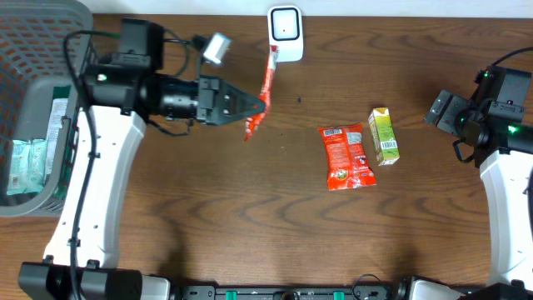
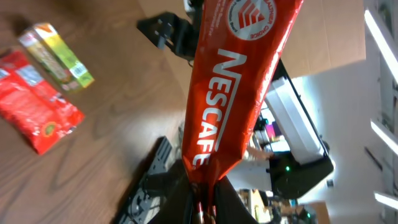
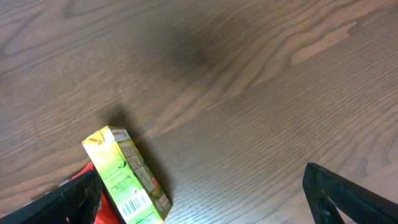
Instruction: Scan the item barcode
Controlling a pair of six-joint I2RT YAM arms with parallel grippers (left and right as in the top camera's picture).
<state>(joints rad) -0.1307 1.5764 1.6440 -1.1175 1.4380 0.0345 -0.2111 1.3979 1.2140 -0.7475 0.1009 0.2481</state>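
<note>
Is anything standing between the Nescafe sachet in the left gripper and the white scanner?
Nothing visible does. The left gripper holds the Nescafe sachet with its far end close beside the white scanner, and no object shows between them.

A robot laboratory arranged like a shop checkout is shown. A white barcode scanner (image 1: 285,32) is placed at the far edge of a wooden table (image 1: 208,217), a grey basket (image 1: 25,205) is set at its left end, and packaged goods are seen: a Nescafé sachet (image 1: 266,83), a red snack packet (image 1: 346,157), a green carton (image 1: 383,136).
</note>
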